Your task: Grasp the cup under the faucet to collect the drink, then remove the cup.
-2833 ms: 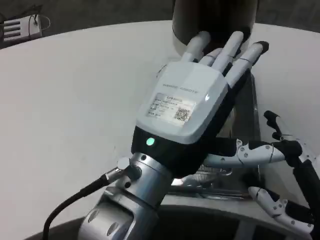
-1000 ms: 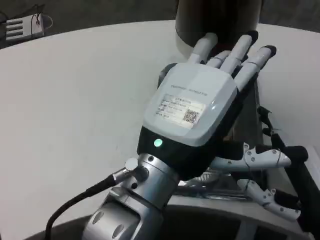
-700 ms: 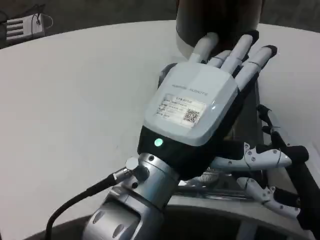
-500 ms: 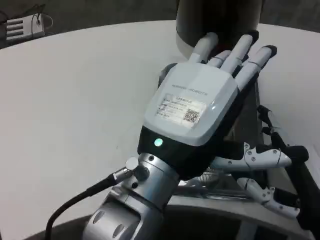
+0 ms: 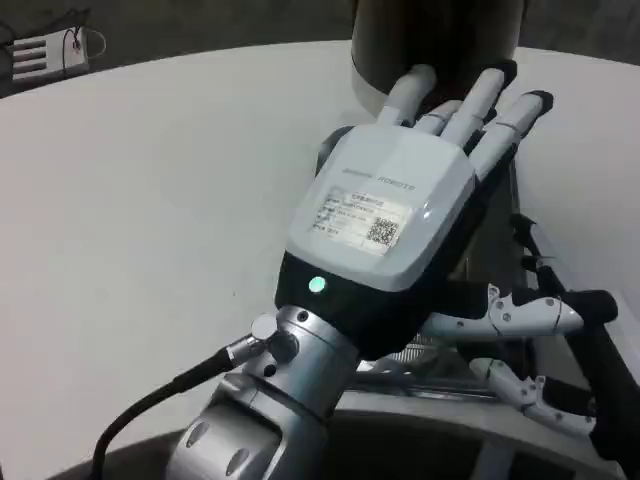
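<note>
My left hand (image 5: 385,215) fills the middle of the head view with its white back up. Its straight fingers (image 5: 478,95) reach up against the dark round drink dispenser (image 5: 440,35) at the top. This hand hides the space below the dispenser, so the cup and faucet are covered. At the lower right, my right hand (image 5: 540,345) reaches in from the side. Its spread fingers (image 5: 515,315) point left under the left hand, over the metal drip tray (image 5: 440,362). Whether they hold the cup is hidden.
The white round table (image 5: 150,200) stretches wide to the left. A small white device with a cord (image 5: 40,50) lies at its far left edge. A black cable (image 5: 150,408) runs from my left wrist toward the lower left.
The whole picture shifted a little since the earliest frame. Both hands keep nearly the same pose; the right hand's fingers moved only slightly in the last second.
</note>
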Robot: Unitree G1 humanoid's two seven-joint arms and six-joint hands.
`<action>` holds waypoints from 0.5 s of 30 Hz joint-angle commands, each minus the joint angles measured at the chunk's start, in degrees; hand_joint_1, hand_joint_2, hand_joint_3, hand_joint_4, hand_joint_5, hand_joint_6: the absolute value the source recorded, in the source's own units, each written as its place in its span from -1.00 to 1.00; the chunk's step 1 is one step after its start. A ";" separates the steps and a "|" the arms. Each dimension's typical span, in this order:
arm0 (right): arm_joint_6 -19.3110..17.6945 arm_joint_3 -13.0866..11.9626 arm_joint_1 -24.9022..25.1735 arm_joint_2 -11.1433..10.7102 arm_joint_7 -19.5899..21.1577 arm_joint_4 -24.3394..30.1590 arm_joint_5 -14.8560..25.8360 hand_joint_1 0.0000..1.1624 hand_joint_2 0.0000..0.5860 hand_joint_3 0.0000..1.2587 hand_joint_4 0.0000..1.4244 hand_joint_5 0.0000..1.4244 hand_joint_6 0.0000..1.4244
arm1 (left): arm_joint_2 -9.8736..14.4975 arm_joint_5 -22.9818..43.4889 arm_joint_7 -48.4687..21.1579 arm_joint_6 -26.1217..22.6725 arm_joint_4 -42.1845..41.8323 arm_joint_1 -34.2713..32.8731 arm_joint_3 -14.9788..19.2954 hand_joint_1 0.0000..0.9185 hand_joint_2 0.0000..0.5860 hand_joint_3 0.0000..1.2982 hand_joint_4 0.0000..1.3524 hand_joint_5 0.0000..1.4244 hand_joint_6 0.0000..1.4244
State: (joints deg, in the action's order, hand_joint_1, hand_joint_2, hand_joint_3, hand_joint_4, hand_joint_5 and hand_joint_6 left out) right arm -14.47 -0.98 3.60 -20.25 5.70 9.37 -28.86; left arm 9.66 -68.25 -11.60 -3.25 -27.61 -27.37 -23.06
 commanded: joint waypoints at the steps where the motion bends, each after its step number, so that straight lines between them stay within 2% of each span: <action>1: -1.15 0.53 0.71 0.07 0.25 -0.67 0.39 -0.27 0.01 -1.00 -0.94 -0.83 -0.63 | 0.45 -0.28 -3.03 1.17 0.06 1.55 -2.00 -1.00 -0.65 -0.80 -1.00 -0.72 -1.00; 15: -0.93 1.17 1.40 -0.03 -0.27 -0.32 0.47 -0.27 0.01 -1.00 -0.94 -0.83 -0.63 | -1.13 -0.60 3.41 0.18 -2.63 5.65 0.67 -1.00 -0.61 -0.91 -1.00 -0.71 -0.94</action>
State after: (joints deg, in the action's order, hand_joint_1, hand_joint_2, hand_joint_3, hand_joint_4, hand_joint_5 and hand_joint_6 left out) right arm -14.54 -0.24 4.65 -20.26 5.70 9.10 -28.70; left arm 8.81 -69.47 -8.79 -3.65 -29.38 -23.99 -22.26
